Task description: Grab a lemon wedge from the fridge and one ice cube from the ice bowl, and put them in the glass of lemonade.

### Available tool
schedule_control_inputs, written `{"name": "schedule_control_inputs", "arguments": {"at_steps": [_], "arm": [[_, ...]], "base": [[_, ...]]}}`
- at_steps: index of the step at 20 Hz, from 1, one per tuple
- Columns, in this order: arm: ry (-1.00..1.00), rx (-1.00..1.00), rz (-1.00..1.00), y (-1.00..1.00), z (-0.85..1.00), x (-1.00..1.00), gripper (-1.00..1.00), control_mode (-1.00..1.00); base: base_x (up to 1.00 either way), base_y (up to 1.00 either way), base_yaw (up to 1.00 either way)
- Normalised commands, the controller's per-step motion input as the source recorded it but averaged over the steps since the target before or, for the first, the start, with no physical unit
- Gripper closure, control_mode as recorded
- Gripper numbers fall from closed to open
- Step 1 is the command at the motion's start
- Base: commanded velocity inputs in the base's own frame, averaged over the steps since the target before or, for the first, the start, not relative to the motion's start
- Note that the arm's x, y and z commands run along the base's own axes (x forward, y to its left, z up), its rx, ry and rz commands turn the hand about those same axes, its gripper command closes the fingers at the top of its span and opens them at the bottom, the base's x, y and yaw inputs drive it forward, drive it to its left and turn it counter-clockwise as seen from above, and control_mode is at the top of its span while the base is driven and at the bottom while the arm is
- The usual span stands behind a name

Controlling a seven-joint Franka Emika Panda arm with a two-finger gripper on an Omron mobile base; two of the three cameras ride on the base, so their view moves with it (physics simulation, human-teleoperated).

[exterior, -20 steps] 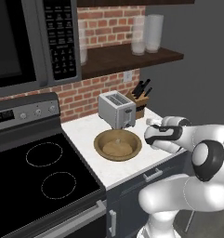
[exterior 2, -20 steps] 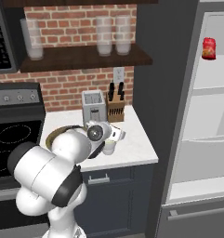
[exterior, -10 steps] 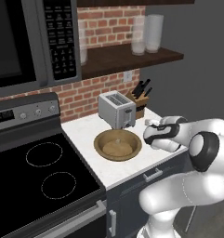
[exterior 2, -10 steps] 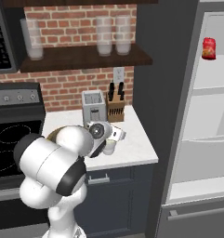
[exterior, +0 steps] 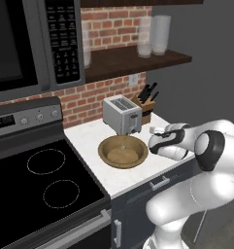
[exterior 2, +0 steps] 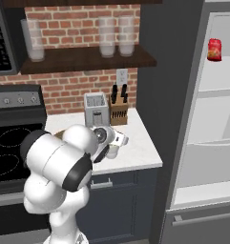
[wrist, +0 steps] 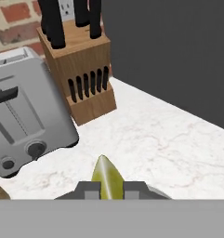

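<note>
Since the earlier frames the arm's elbow has swung further round and the gripper (wrist: pixel 111 188) has shifted slightly along the surface (wrist: pixel 178 144); the toaster, bowl and knife block have not moved.

The jaws are closed together on the lemon wedge (wrist: pixel 107 179), which stands between the two dark fingertips (wrist: pixel 91 190) with its yellow-green point rising above them in the hand view.

Taking the toaster (exterior: pixel 122 115) as reference: the gripper (exterior: pixel 157 130) hangs over the white marbled surface (exterior: pixel 89 138) to the toaster's right and slightly nearer the robot. The wooden bowl (exterior: pixel 123 151) sits just in front of the toaster, on the side away from the wall, its rim close to the toaster's base; whether the two touch cannot be told. The knife block (exterior: pixel 146 108) stands just beside the toaster on its right, against the brick wall, with dark handles protruding upward.

In the right base view the gripper (exterior 2: pixel 120 139) is over the surface (exterior 2: pixel 140 147) in front of the toaster (exterior 2: pixel 96 108) and knife block (exterior 2: pixel 118 107). The fridge (exterior 2: pixel 202 143) stands open well to the right of the toaster, past the end of the surface, showing white shelves; a red packet (exterior 2: pixel 214 49) sits on an upper shelf.

The cup of lemonade cannot be made out with certainty in these views.
</note>
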Motion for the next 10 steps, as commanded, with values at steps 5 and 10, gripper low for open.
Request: {"name": "schedule_control_inputs", "arguments": {"at_steps": [5, 10], "arm": [[0.0, 0.0, 0.0, 0.0, -0.07, 0.14, 1.0, -1.0], [0.0, 0.0, 0.0, 0.0, -0.14, 0.02, 1.0, -1.0]], "base": [[0.0, 0.0, 0.0], [0.0, 0.0, 0.0]]}}
